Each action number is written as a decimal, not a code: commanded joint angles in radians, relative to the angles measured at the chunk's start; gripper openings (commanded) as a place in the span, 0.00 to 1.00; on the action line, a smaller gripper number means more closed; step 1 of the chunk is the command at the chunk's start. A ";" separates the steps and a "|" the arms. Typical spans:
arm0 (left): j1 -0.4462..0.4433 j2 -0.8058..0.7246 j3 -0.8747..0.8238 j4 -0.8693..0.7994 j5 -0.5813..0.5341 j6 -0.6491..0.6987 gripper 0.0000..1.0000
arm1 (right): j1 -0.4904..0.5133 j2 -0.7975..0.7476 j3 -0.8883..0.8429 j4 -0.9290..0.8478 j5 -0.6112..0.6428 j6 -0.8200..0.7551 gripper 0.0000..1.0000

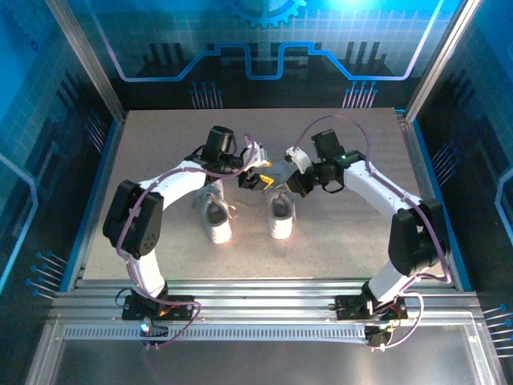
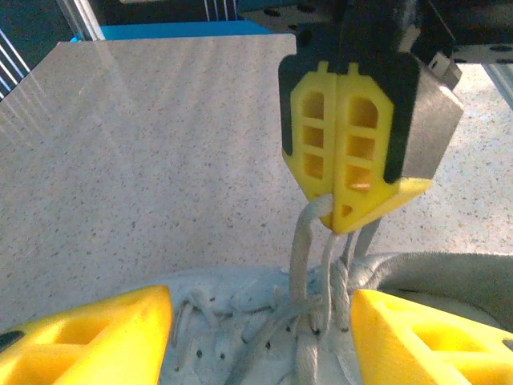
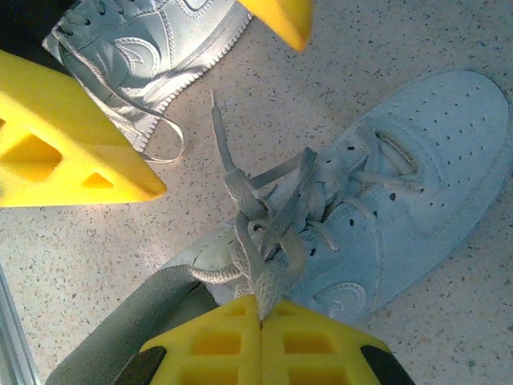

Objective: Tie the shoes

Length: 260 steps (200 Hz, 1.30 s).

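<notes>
My right hand [image 3: 260,309] clamps the laces [image 3: 264,216] of the white sneaker [image 3: 425,176] just below it. My left hand [image 2: 260,337] straddles them, fingers [image 2: 88,337] spread wide. Mid-knot, I judge: next, the left must pinch a strand.

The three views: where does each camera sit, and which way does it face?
Top external: above and behind the bases, looking down on table, arms, two sneakers.
Left wrist: low over one sneaker, facing the shut right tool; the left tool's open fingers at bottom.
Right wrist: on the right tool, looking down at the laces it pinches.
Both wrist views share those laces.
</notes>
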 commanded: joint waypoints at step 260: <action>-0.049 0.416 0.591 -0.766 0.259 0.366 0.61 | 0.075 -0.031 -0.002 -0.019 0.122 -0.239 0.00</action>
